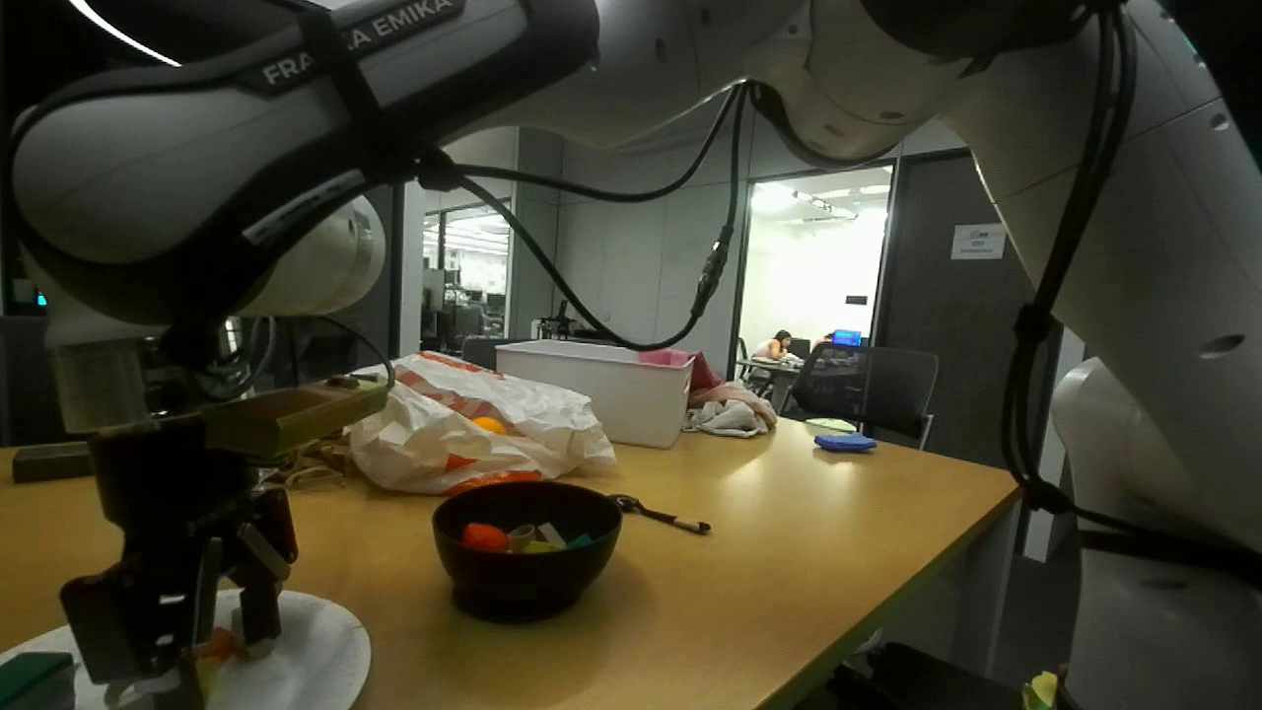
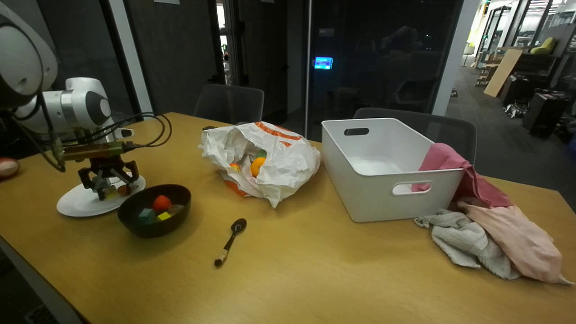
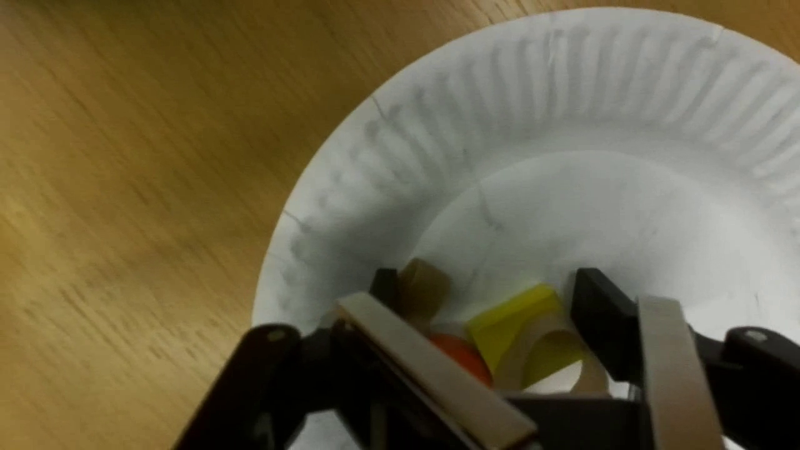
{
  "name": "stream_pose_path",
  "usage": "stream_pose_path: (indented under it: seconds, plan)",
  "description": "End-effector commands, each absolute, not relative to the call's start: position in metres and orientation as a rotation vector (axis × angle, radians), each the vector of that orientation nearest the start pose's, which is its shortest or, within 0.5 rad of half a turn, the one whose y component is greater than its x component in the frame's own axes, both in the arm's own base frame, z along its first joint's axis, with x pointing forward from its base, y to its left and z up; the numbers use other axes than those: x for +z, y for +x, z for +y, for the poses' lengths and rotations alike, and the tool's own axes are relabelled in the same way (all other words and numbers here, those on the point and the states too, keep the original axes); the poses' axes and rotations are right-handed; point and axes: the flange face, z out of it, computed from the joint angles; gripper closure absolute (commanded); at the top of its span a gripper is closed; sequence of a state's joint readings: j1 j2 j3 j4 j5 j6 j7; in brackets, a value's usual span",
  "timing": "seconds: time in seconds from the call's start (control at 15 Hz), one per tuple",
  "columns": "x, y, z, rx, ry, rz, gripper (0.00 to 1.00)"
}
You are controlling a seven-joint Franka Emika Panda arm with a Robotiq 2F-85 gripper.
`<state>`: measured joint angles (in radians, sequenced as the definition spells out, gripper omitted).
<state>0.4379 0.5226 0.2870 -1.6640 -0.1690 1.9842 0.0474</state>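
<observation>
My gripper (image 3: 490, 300) points down low over a white paper plate (image 3: 437, 103), its jaws standing apart around several small pieces. Between its fingers lie a yellow block (image 3: 500, 322), a rounded red piece (image 3: 462, 356) and a pale arch-shaped or ring-shaped piece (image 3: 514, 359). A small brown block (image 3: 424, 287) sits right against the left finger; whether they touch I cannot tell. The right finger is close to the yellow block. In both exterior views the gripper (image 2: 115, 191) is down at the plate (image 2: 76, 208), its fingertips partly hidden among the pieces.
Beside the plate stands a black bowl (image 2: 148, 230) holding a red piece, a teal block and other pieces. Farther along are a spoon (image 2: 231, 238), a crumpled white bag (image 2: 288, 157) with fruit inside, and a white bin (image 2: 373, 198) with cloths (image 2: 508, 243) hanging over and beside it.
</observation>
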Motion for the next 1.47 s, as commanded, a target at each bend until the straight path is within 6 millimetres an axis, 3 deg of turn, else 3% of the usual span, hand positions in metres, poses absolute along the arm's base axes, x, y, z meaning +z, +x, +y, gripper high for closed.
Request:
stream_pose_path:
  seconds: [0.0, 0.27, 0.47, 0.8, 1.07, 1.27, 1.4]
  plan:
    - [0.309, 0.512, 0.413, 0.277, -2.97, -1.169, 0.57]
    - [0.316, 0.513, 0.412, 0.265, -2.98, -1.169, 0.87]
    - [0.323, 0.512, 0.414, 0.259, -2.993, -1.166, 0.96]
    - [0.342, 0.505, 0.414, 0.248, -3.047, -1.133, 0.9]
    - [0.385, 0.505, 0.405, 0.139, -3.135, -1.058, 0.91]
    - [0.425, 0.514, 0.382, 0.022, -3.224, -0.926, 0.92]
    - [0.446, 0.521, 0.355, -0.016, -3.304, -0.769, 0.91]
